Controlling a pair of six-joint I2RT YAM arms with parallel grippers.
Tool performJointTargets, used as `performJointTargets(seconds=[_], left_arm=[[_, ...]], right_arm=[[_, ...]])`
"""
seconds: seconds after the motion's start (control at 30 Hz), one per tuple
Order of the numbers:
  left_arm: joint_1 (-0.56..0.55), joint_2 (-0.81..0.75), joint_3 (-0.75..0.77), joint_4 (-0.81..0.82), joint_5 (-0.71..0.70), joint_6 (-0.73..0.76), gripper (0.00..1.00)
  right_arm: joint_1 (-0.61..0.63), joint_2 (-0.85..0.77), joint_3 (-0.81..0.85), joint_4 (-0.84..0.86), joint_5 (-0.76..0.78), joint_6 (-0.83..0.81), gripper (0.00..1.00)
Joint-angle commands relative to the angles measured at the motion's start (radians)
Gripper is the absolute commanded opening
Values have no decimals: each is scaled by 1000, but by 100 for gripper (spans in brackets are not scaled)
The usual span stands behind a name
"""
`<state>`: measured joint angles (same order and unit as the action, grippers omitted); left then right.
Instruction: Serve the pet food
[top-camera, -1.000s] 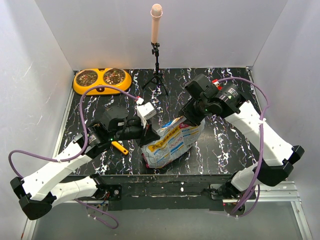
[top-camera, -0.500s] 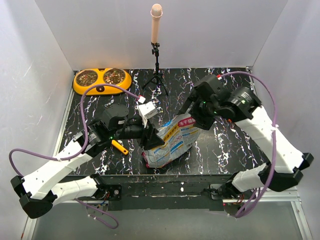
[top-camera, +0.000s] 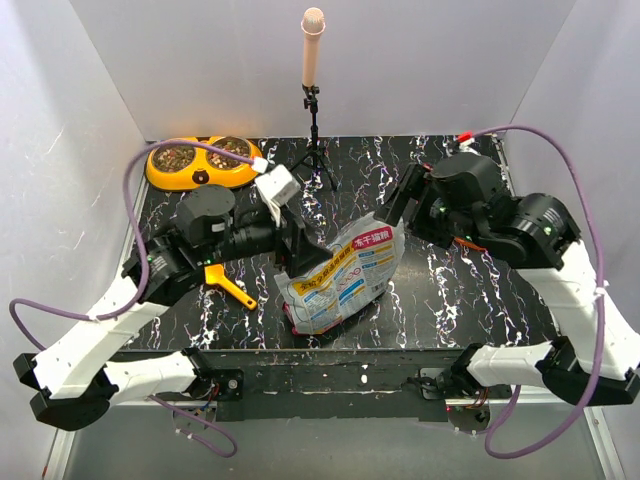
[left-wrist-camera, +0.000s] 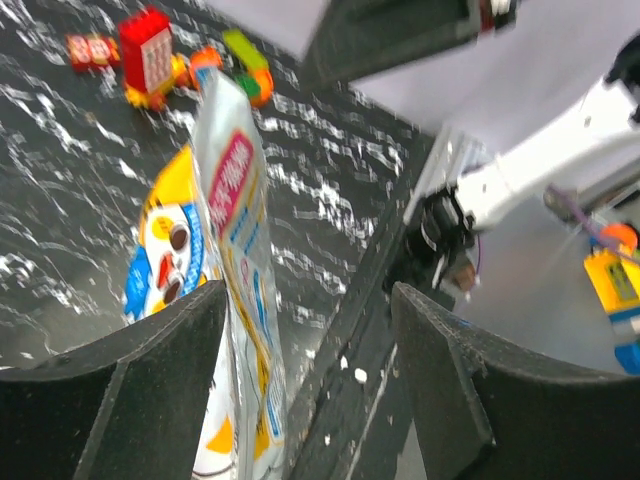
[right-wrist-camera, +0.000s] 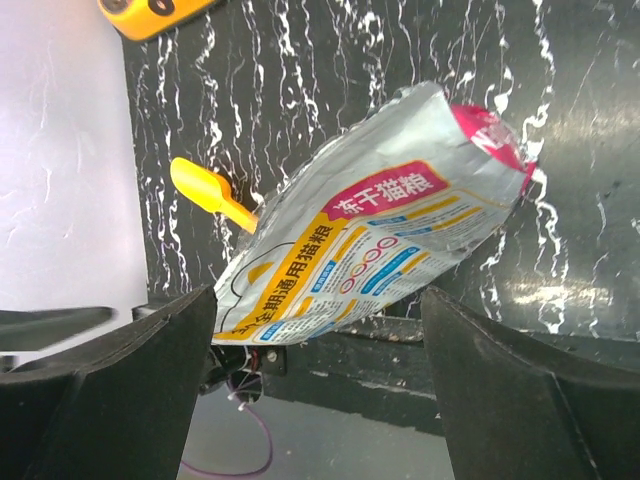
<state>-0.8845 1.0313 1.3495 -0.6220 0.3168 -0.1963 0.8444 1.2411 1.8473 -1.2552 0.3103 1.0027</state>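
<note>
Fingers of the left gripper are spread wide, with the pet food bag edge between them, ungripped. Right gripper gapes empty above the bag, mid-frame. Kibble sits in the orange double bowl, upper left.

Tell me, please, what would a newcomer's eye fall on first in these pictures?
The crinkly printed bag at the middle of the table draws the eye first, with the left gripper and the right gripper open on either side of it. Next come the orange double bowl in the far left corner, with kibble in its cups, and the yellow scoop lying left of the bag.
</note>
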Motion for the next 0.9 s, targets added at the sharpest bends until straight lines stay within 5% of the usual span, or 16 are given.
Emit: performJointTargets(seconds=[0.0, 0.37, 0.87], left_arm=[[-4, 21, 151, -38, -148, -3, 68], [-4, 118, 476, -111, -452, -12, 77], [-4, 93, 658, -134, -631, 118, 85]], right_arm=[[-2, -95, -5, 71, 107, -105, 89], [-4, -167, 56, 31, 237, -150, 91], [-4, -423, -92, 428, 322, -302, 92]])
